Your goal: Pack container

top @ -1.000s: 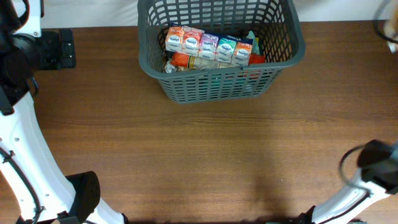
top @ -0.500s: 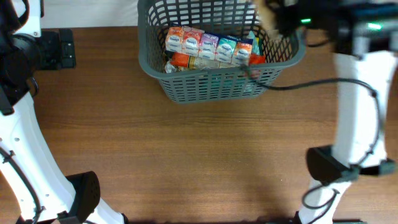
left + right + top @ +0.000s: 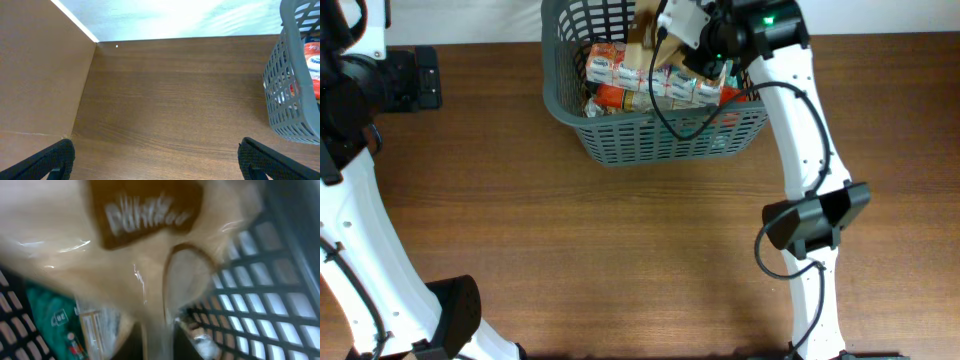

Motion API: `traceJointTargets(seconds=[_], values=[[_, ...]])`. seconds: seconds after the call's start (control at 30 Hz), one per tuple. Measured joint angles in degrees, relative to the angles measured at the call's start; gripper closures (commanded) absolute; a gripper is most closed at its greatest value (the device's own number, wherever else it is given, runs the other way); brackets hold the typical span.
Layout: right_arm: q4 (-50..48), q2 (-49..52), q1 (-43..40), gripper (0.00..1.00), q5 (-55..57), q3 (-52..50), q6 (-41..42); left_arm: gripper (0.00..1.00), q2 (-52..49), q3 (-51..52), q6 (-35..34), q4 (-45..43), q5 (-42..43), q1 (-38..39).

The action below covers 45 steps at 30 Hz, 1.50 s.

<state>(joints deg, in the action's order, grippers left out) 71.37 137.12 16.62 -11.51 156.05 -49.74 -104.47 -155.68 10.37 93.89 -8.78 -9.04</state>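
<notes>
The container point(image 3: 660, 140), a dark grey lattice basket, stands at the table's far middle and holds a row of colourful snack packets point(image 3: 615, 68). My right gripper point(image 3: 658, 30) hangs over the basket's back part, letting go of a beige packet with a brown label point(image 3: 642, 35). In the right wrist view that packet point(image 3: 145, 245) is blurred and fills the frame, with the basket's lattice wall point(image 3: 260, 280) behind it. My left gripper point(image 3: 155, 162) is open and empty over bare table, well left of the basket point(image 3: 290, 100).
An orange item point(image 3: 610, 97) and a green packet point(image 3: 55, 315) lie lower in the basket. The table's far edge meets a white wall. The right arm's base stands at the front right point(image 3: 815, 225). A brown panel point(image 3: 35, 75) rises at the left in the left wrist view.
My right arm has swung in from the back right, across the basket's right rim, to above its back part, carrying the beige packet. The left arm has not moved.
</notes>
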Motion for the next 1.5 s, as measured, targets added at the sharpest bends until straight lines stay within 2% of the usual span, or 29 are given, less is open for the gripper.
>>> traceJointTargets(seconds=[0.03,0.1,0.17,0.3,0.43,0.53,0.7,0.83,0.93,1.03,1.1,1.13,1.17,1.3,1.5], values=[[-0.11,0.55,0.09,0.56,-0.11,0.00,-0.15,0.01,0.00,0.00,0.00,0.00,0.02,0.00],[-0.15,1.03,0.35,0.46,-0.33,0.00,0.22,0.01,0.00,0.00,0.00,0.02,0.00,0.00],[-0.26,1.05,0.50,0.46,-0.35,0.00,0.31,0.01,0.00,0.00,0.00,0.00,0.02,0.00],[-0.24,1.05,0.70,0.39,0.74,0.00,2.43,0.01,0.00,0.00,0.00,0.02,0.02,0.00],[-0.04,-0.66,0.68,0.37,5.33,0.00,7.21,0.01,0.00,0.00,0.00,0.00,0.02,0.00],[-0.07,-4.39,0.57,0.34,9.01,0.00,10.23,0.01,0.00,0.00,0.00,0.00,0.02,0.00],[-0.83,-16.04,-1.51,0.33,11.50,0.00,14.82,0.01,0.00,0.00,0.00,0.02,0.02,0.00],[-1.16,-24.30,-9.18,0.32,11.72,0.17,19.80,0.01,0.00,0.00,0.00,0.02,0.02,0.00],[-1.46,-28.35,-21.51,0.32,11.56,0.55,26.14,0.01,0.00,0.00,0.00,0.02,0.02,0.00],[-1.84,-28.63,-31.69,0.28,9.44,-0.04,32.37,0.01,0.00,0.00,0.00,0.02,0.02,0.00],[-2.45,-28.52,-36.37,0.25,8.68,-1.09,33.73,0.01,0.00,0.00,0.00,0.02,0.02,-0.04],[-2.80,-28.52,-38.36,0.17,8.20,-2.03,34.60,0.01,0.00,0.00,0.00,0.02,0.00,-0.04],[-3.15,-28.52,-40.28,0.01,7.58,-3.26,35.32,0.01,0.00,0.00,0.00,0.02,0.00,-0.04],[-5.79,-28.50,-43.36,0.01,5.51,-9.11,37.07,0.01,0.00,0.00,0.00,0.02,0.02,-0.04],[-7.37,-28.09,-43.50,0.01,3.87,-17.16,37.83,0.01,0.00,0.00,0.00,0.02,0.00,-0.04]])
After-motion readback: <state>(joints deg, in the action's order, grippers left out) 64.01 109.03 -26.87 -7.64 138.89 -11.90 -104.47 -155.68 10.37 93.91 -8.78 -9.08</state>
